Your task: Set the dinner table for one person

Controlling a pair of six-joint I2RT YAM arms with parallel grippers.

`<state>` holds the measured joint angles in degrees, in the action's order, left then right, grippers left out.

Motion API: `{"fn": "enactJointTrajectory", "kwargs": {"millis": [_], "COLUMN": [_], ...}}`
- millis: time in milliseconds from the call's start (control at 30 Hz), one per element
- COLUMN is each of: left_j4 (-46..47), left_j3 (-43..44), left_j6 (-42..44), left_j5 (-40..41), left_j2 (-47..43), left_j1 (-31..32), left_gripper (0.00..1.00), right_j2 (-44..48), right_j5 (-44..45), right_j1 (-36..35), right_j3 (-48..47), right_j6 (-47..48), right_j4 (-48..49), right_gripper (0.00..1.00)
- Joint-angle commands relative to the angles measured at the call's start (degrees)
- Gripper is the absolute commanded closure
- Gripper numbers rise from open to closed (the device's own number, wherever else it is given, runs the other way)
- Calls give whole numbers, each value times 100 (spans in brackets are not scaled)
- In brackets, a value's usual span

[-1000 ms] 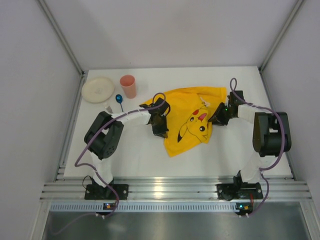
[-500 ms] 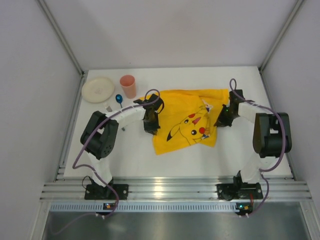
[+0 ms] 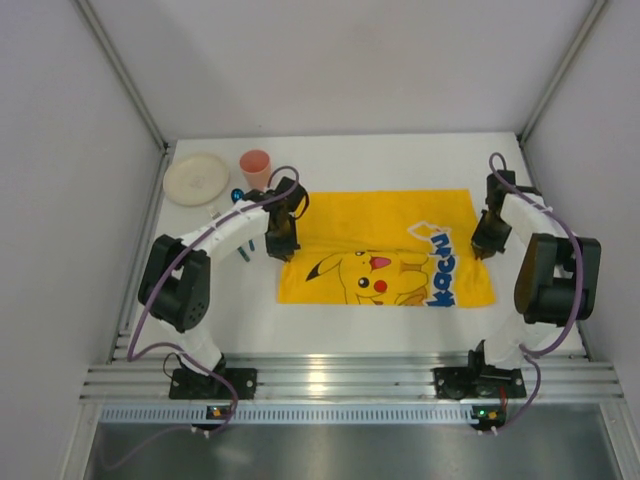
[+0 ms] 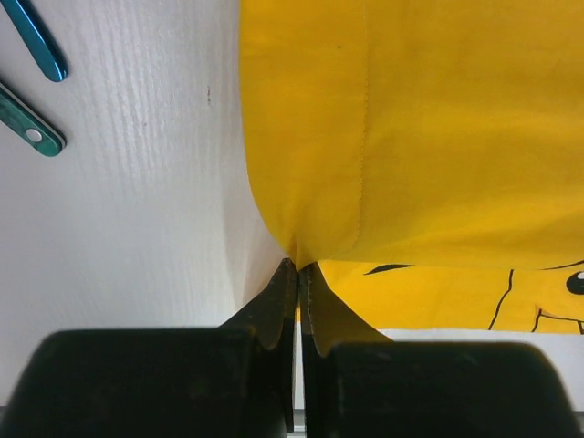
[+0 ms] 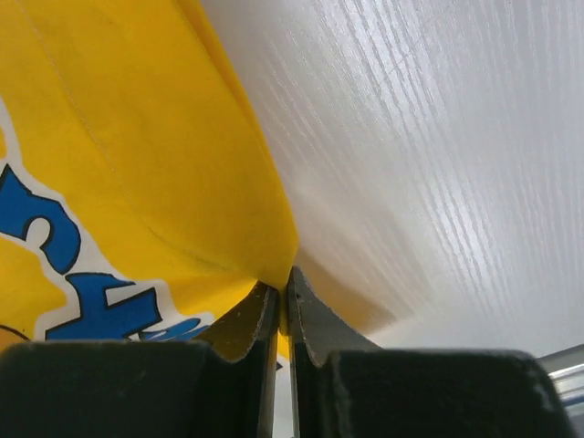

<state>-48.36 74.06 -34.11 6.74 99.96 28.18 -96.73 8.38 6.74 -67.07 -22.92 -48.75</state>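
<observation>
A yellow cartoon-printed cloth mat lies stretched wide across the middle of the white dinner table. My left gripper is shut on the mat's left edge; the left wrist view shows the fabric pinched at the fingertips. My right gripper is shut on the mat's right edge; the right wrist view shows the yellow cloth caught between the fingers. A cream plate and a pink cup stand at the far left.
Blue-handled cutlery lies just left of my left gripper, partly hidden by the arm; two handles show in the left wrist view. An aluminium rail runs along the near edge. White walls enclose the table.
Both grippers have moved apart, left one leftward and right one rightward. The crumpled mat has been pulled out flat and wide between them.
</observation>
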Motion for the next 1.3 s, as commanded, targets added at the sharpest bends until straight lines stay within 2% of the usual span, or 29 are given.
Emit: {"fn": "enactJointTrajectory", "kwargs": {"millis": [0,33,67,100,133,200,233,267,367,467,600,733,967,1267], "left_j4": [-324,-315,-288,-279,-253,-288,-323,-349,-446,-534,-727,-587,-342,-60], "left_j3": [-23,-58,-137,-181,-216,-287,-287,-270,-68,405,1249,2337,3957,5276], "left_j6": [-34,-61,-96,-140,-166,-219,-237,-280,-386,-395,-88,264,168,141], "left_j5": [12,-24,-41,-68,-77,-112,-103,-103,19,353,950,1258,1110,882], "left_j2": [-258,-310,-337,-363,-390,-390,-390,-407,-600,-733,-514,135,1305,2624], "left_j1": [-15,-15,-15,-15,-15,-23,-15,-15,-15,-23,-146,-567,-1630,-1966], "left_gripper": [100,100,100,100,100,100,86,80,45,28,25,27,29,31], "right_j2": [180,207,250,268,286,277,295,347,566,926,1287,1463,1753,1710], "right_j5": [340,305,270,191,164,129,137,137,24,-310,-644,-750,-733,-610], "right_j1": [82,82,82,73,73,73,73,73,64,-6,-208,-358,-411,-419], "right_j3": [-193,-167,-140,-105,-87,-105,-113,-114,-201,-307,-491,-614,-430,-395], "right_j6": [112,103,103,112,103,95,103,95,68,7,-108,-81,77,147], "right_j4": [-319,-284,-223,-205,-205,-231,-249,-249,-284,-223,-257,-459,-688,-759], "right_gripper": [93,80,72,60,36,20,11,11,10,10,9,9,9,9]}}
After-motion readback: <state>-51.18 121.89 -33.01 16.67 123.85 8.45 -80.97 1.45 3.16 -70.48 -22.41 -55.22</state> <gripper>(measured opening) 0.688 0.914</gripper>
